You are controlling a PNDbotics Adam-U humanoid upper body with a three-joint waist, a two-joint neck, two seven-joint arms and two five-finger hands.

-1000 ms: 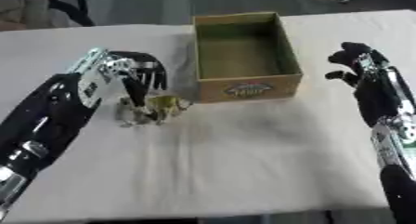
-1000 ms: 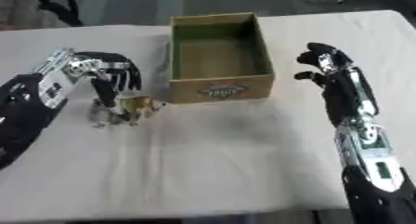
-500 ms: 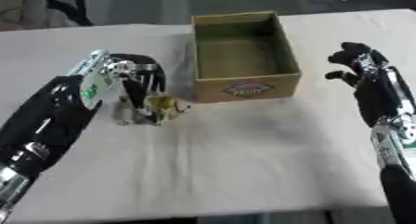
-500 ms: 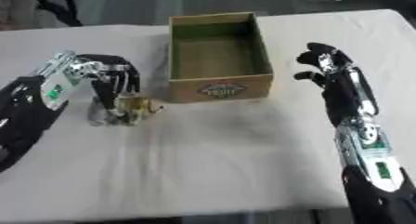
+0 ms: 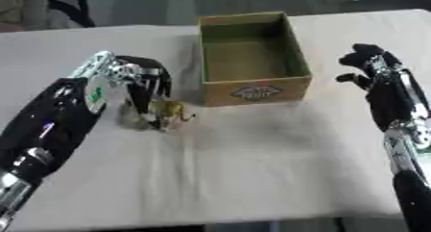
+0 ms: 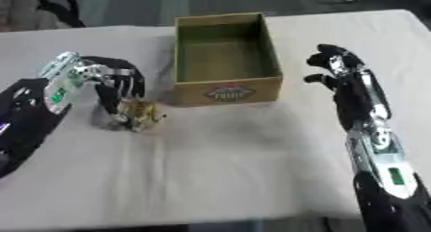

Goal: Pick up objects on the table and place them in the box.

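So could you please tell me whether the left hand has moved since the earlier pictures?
Yes, slightly. The left hand has come down over the small gold object, fingers curling onto it, still left of the cardboard box.

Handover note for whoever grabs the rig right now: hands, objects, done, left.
Left hand: fingers curled down over a small gold-coloured object on the table, just left of the box's front corner. Whether it is actually gripped cannot be told; the object looks to be on the cloth, not lifted.
Right hand: idle, raised to the right of the box, fingers relaxed, holding nothing.
Box: upright at table centre, open top, interior looks empty.
Done: nothing in the box yet.
Left: secure the object, lift it, carry it right over the box wall and release inside.
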